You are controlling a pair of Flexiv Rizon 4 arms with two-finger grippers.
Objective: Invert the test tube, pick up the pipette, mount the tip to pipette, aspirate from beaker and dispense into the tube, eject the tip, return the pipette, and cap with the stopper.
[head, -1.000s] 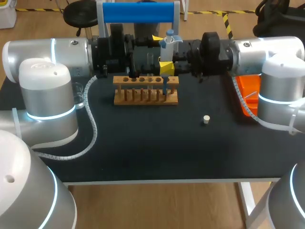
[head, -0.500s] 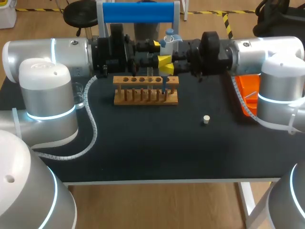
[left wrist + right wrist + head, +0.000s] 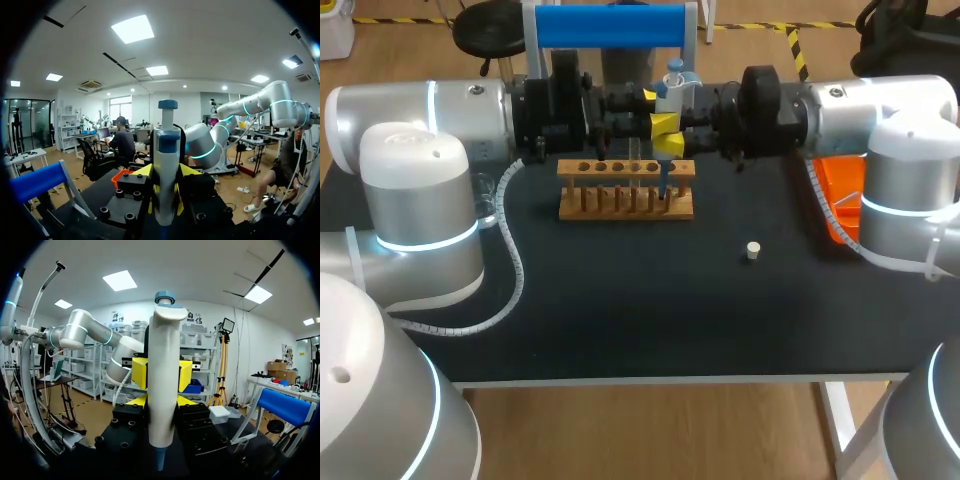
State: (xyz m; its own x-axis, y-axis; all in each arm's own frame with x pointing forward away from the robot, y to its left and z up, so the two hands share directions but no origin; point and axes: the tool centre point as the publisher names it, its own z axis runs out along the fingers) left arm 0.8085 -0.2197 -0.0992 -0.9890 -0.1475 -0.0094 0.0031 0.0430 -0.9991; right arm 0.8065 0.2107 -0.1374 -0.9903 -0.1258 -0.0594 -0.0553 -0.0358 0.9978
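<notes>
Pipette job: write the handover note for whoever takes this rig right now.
Right gripper: shut on the pipette, held upright over the wooden rack, its blue lower end down at the rack's right end.
Left gripper: shut on the pipette's upper part, opposite the right one.
Stopper: loose on the table, right of the rack.
Done: pipette picked up.
Unclear: tip mounting, liquid transfer.
To do: eject tip, return pipette, cap with stopper.
</notes>
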